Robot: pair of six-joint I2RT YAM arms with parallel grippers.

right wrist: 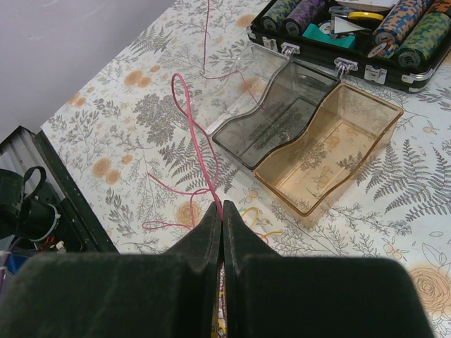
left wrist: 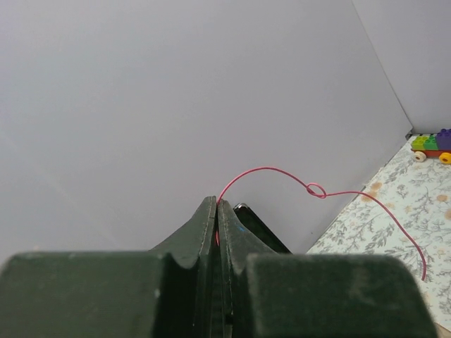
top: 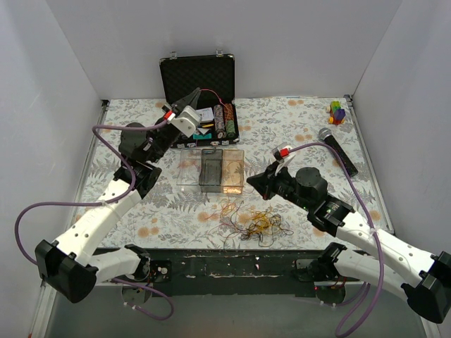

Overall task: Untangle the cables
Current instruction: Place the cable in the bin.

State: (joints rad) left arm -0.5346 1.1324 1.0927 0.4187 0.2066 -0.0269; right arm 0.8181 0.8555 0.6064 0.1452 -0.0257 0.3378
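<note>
Left jaws: shut tight on a thin pink-red wire (left wrist: 268, 168), which arcs out from the tips, forms one small loop and drops toward the floral-patterned counter (left wrist: 423, 190).

Right jaws: likewise clamped, on a pink-red wire strand (right wrist: 204, 158) running across the counter beside a smoky-grey clear plastic tray (right wrist: 282, 123).

Whether both hold one wire cannot be told.

The tangled clump of pink-red, yellow-orange and dark cables (top: 255, 220) lies near the counter's front edge, between the arms.

I see the cables (top: 254, 220) heaped at five o'clock of the clear trays (top: 187, 165). My left gripper (top: 195, 92) is pinched shut at twelve o'clock, before the open black case (top: 184, 74), with a pink-red wire (top: 218, 96) trailing from it. My right gripper (top: 250, 181) sits closed at four o'clock.
</note>
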